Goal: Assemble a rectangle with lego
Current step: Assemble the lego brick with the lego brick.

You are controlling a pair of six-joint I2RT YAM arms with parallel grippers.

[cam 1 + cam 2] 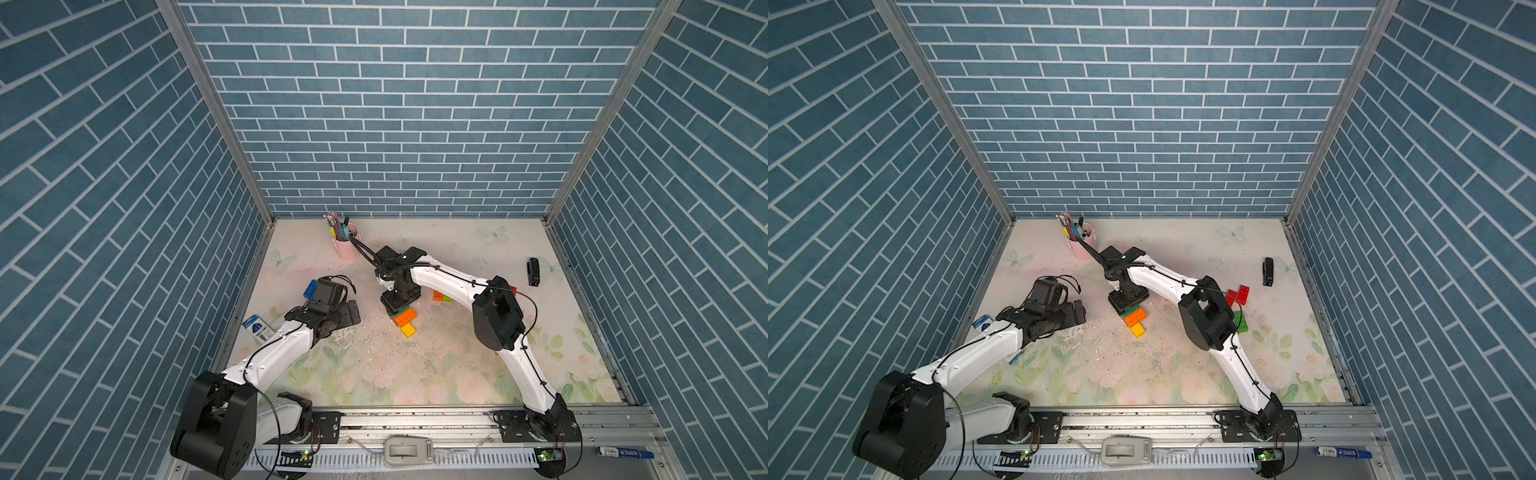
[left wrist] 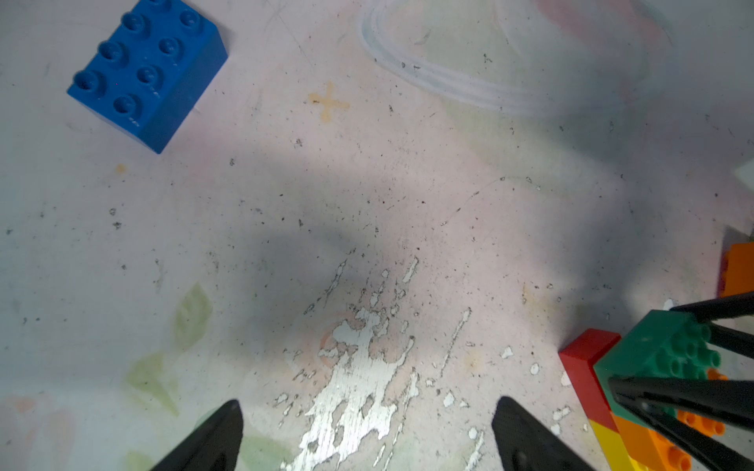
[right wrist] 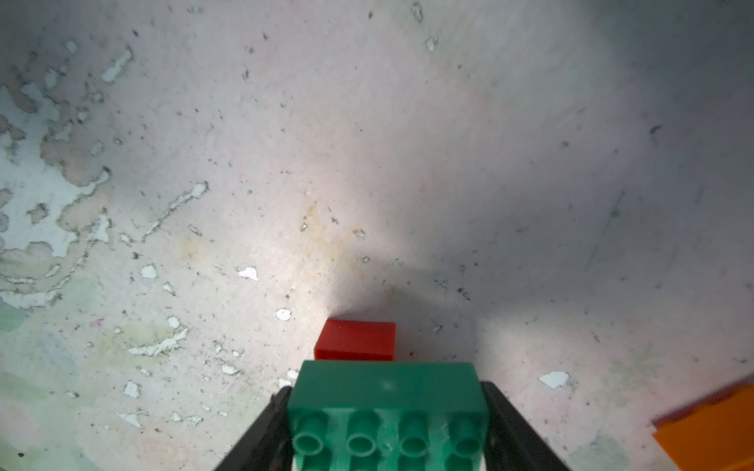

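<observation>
Near the centre of the floral table mat [image 1: 415,374], in both top views, sits a small lego cluster [image 1: 406,321]. An orange brick [image 1: 1136,319] is on top, with a yellow brick [image 1: 1138,331] at its 6 o'clock end.

- The right gripper [image 3: 387,426] points down over the cluster's 11 o'clock corner. Its pincer is closed on a dark green brick [image 3: 383,383], one black finger flat against each short end and the studs facing up.
- A red brick [image 3: 355,340] pokes out from under the green one. Green lies over red and orange, but I cannot tell if it is pressed home.
- The left gripper [image 2: 369,424] is at 9 o'clock of the cluster and apart from it. It is low over a scuffed, peeling patch of mat. Its pincer is wide, with only bare mat between the tips.
- A blue brick [image 2: 147,69] lies alone on the mat, studs up, at 9 o'clock of the table, just beyond the left wrist.
- Two more red bricks [image 1: 1241,295] lie at 3 o'clock of the cluster, past the right arm's elbow. A lime brick [image 1: 1239,322] is just at their 6 o'clock.
- An orange-and-lime pair [image 1: 441,296] is partly hidden under the right forearm.
- A pink pen cup [image 1: 347,245] stands at 11 o'clock near the back wall.
- A small black object [image 1: 534,272] at 2 o'clock is too small to name.
</observation>
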